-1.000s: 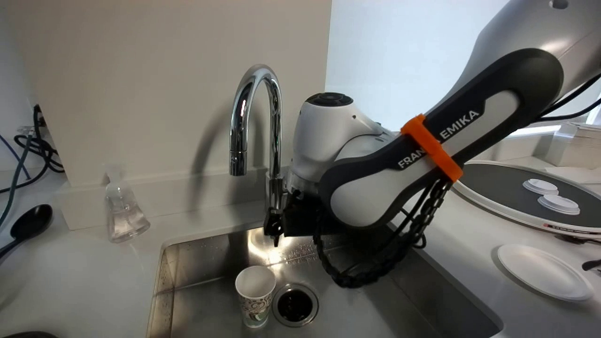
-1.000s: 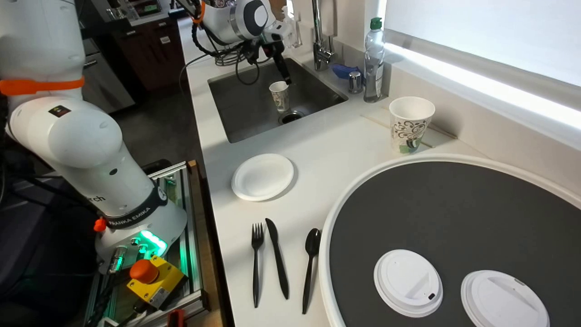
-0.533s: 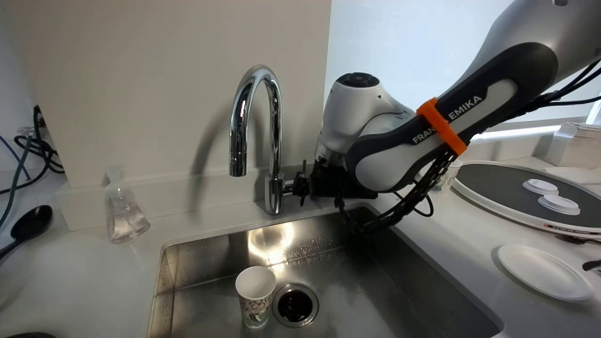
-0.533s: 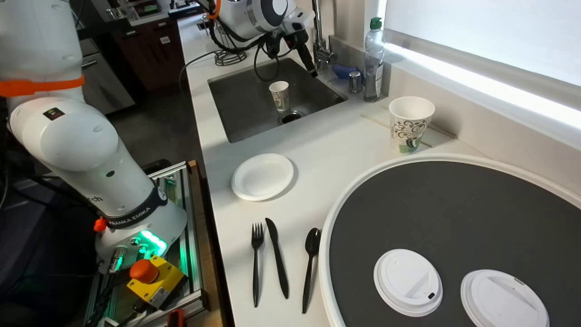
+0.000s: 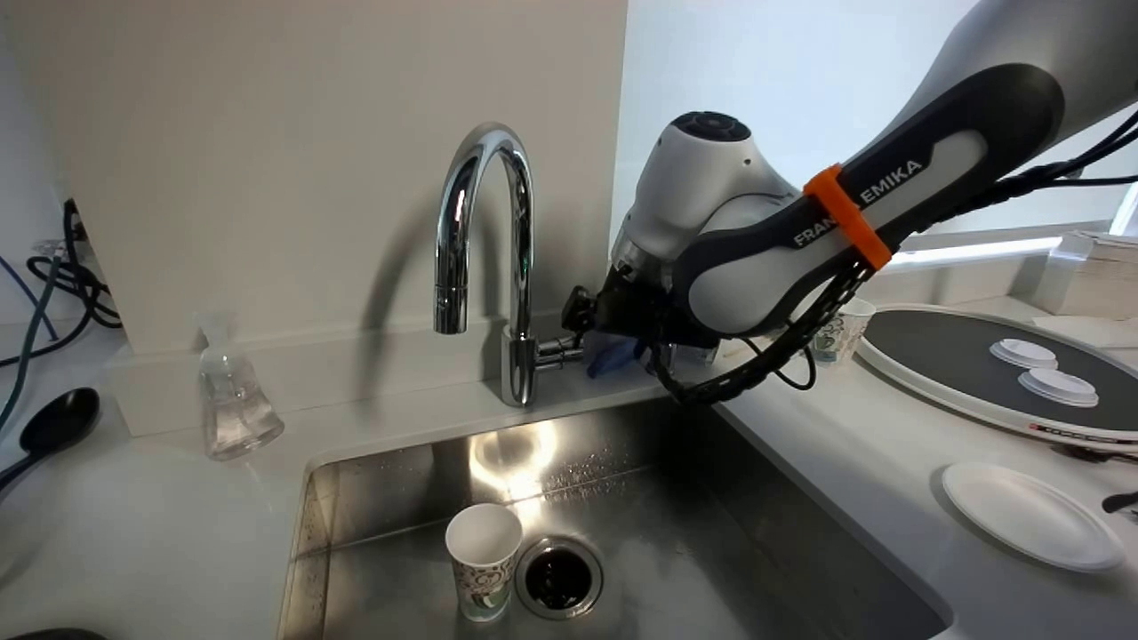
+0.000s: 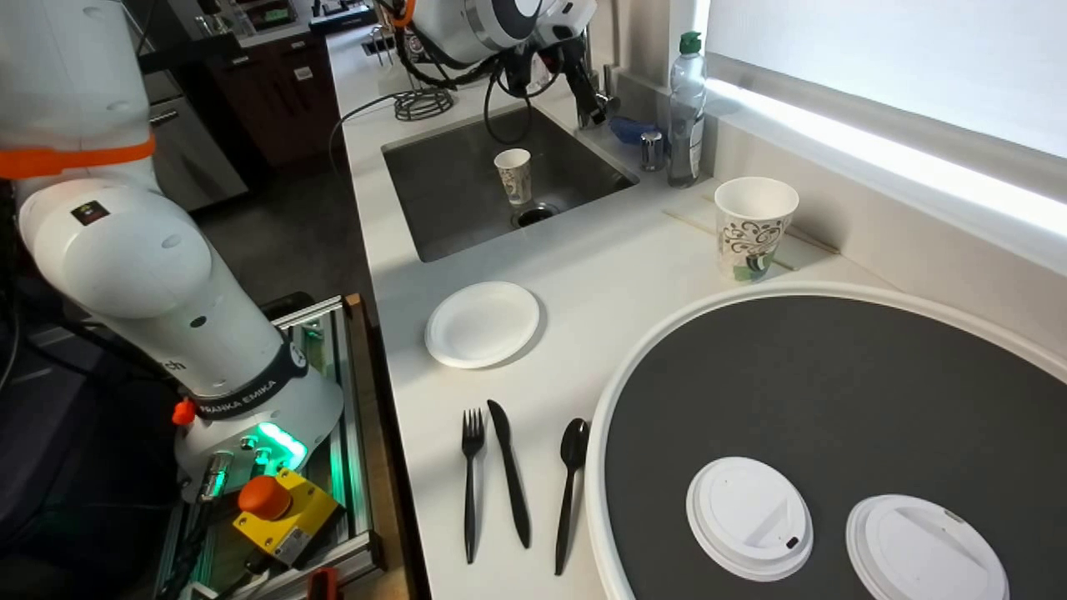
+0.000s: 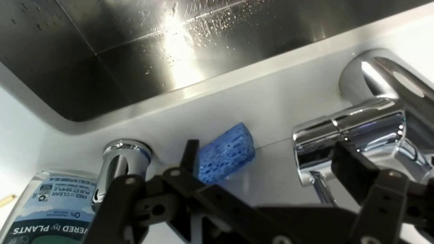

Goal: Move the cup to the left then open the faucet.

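In exterior view, from white plate [image 6: 482, 325]: black fork [image 6: 470, 487] six o'clock, black spoon [image 6: 570, 483] five o'clock, two white lids [image 6: 744, 512] four o'clock.

both exterior views: overlooking sink [image 5: 662, 551] | wrist view: downward, near faucet [image 7: 368, 125]

Cup [image 5: 484, 569] in sink [image 5: 693, 551], left of drain [image 5: 558, 578]; faucet [image 5: 522, 258] behind sink; plate [image 5: 1031, 516] on counter [image 5: 853, 444] right of sink.
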